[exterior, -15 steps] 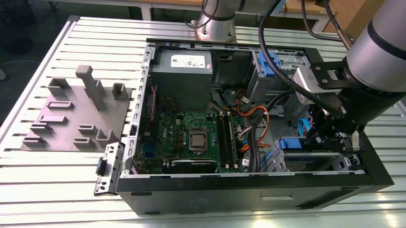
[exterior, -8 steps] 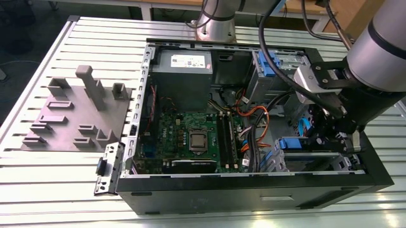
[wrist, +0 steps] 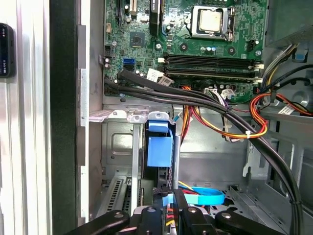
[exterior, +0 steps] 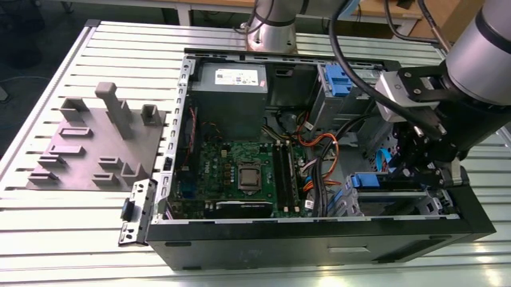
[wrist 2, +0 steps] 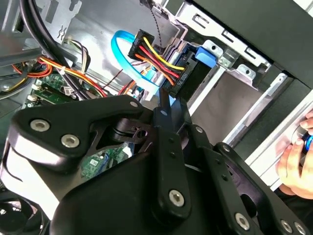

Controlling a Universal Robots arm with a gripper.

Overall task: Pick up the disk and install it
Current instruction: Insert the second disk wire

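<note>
While inside computer case (exterior: 319, 230) | end effector (wrist: 168, 208) apparently grips disk (wrist: 159, 147) | labels unreadable

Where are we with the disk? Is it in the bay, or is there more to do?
Looks done: the disk stands in the drive cage inside the case, its blue carrier showing in the slot. In hand: the pincer sits right at the disk's outer end, beside a blue cable. Left: I cannot tell whether the disk is fully seated or latched, so count the install as unconfirmed.
</note>
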